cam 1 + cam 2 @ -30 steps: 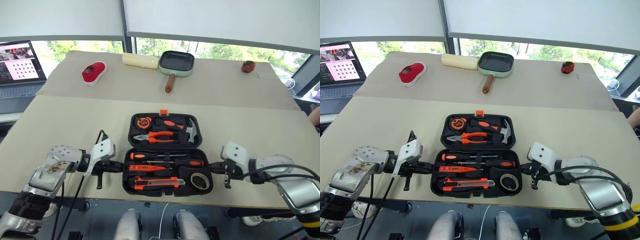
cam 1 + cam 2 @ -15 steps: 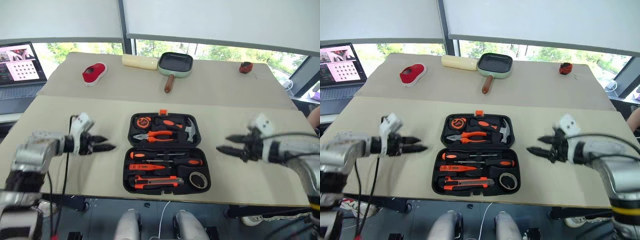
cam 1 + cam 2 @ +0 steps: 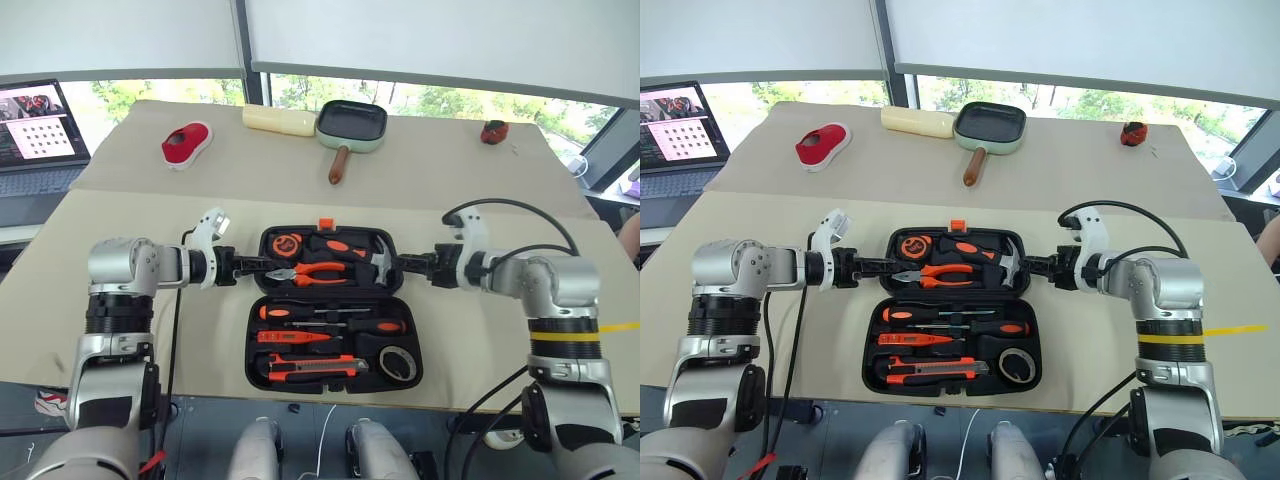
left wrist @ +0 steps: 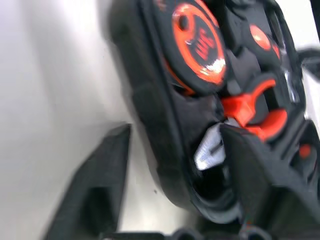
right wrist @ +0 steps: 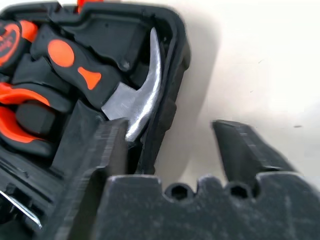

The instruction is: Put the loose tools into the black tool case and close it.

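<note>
At the far half of the case: both pincers straddle its side walls, one from each side.
Case: black tool case (image 3: 331, 308) lies open flat on the table (image 3: 150, 220), lid half away from the robot, orange latch (image 3: 327, 225) at its far edge.
Tools: screwdrivers (image 3: 335, 318), knife (image 3: 310, 369), tester pen (image 3: 296, 337) and tape roll (image 3: 401, 362) all sit in the near half's slots; nothing loose lies on the table beside the case.
Left pincer (image 3: 254, 265): fingers partly apart, one outside the lid's wall, the other inside by the pliers' jaws; not clearly clamped.
Right pincer (image 3: 405, 262): fingers partly apart across the lid's wall beside the hammer (image 5: 140, 107); I judge no firm grip yet.
Risk, uneven lift: if one side bites and the other slips, the lid could twist or drop back.
Risk, snag: an inner finger may catch the hammer or the pliers (image 3: 310, 273) and drag them out.
Risk, sliding: pushing could shove the whole case.
</note>
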